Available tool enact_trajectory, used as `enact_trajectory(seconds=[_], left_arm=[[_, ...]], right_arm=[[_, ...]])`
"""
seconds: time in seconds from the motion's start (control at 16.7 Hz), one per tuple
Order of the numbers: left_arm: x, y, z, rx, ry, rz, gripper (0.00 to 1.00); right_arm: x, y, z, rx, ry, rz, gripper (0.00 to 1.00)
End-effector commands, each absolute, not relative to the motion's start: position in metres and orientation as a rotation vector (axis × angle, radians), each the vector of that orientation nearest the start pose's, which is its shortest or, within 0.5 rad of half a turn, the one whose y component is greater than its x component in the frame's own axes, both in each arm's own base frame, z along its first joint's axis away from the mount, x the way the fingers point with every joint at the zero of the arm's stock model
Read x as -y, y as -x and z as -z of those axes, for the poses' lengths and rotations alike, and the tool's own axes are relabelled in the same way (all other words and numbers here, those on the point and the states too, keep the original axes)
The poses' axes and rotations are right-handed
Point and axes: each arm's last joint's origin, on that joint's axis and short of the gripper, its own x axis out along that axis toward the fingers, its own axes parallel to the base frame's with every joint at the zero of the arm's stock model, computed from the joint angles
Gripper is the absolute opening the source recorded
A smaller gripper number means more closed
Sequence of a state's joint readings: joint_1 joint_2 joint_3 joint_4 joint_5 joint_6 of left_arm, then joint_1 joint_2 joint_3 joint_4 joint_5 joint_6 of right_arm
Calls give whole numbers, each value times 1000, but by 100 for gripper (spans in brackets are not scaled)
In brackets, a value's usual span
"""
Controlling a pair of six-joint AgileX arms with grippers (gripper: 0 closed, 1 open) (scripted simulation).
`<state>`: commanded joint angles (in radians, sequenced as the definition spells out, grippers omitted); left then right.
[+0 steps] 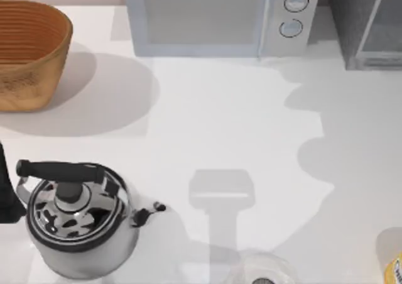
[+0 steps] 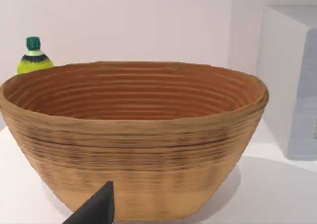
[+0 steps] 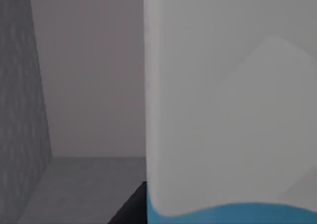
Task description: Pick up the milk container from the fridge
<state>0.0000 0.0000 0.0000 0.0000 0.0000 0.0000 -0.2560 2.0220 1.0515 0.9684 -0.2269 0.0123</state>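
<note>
The milk container (image 3: pixel 228 100) is being seen very close in the right wrist view, its white top looming large and a strip of sky-blue side showing along its lower edge. It is standing inside the fridge (image 1: pixel 367 23), whose grey speckled inner wall and floor are being shown beside it; in the top view the fridge is sitting at the table's far right corner, next to the microwave (image 1: pixel 217 17). A dark sliver of the right gripper (image 3: pixel 130 206) is being glimpsed at the carton's base, but whether the claw is wide, narrow or already closed on the carton cannot be told. The approach appears to be at its last stage. For a good grasp, the fingers are best being brought squarely either side of the blue body, below the sloped top, and closed evenly so the carton is not tipped against the wall. The left gripper (image 2: pixel 94 209) is being held idle by the basket (image 2: pixel 133 140), near the kettle (image 1: pixel 78 218).
</note>
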Motion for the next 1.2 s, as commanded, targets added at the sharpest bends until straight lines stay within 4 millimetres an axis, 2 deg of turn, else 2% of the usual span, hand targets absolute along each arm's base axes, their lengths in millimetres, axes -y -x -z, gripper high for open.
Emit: enact_trajectory(seconds=[0.18,0.3,0.72,0.96,1.2], left_arm=[[1,-106,-160,0,0,0,100],[1,-106,-160,0,0,0,100],[1,-106,-160,0,0,0,100],[1,-106,-160,0,0,0,100],[1,-106,-160,0,0,0,100]], right_arm=[[97,-380,-163,-21,-4,11,0],[97,-366,-165,-11,-1,12,0],[94,-363,-166,-11,-2,7,0],[81,-346,-188,-9,2,1,0],[58,-301,-223,0,7,0,0]])
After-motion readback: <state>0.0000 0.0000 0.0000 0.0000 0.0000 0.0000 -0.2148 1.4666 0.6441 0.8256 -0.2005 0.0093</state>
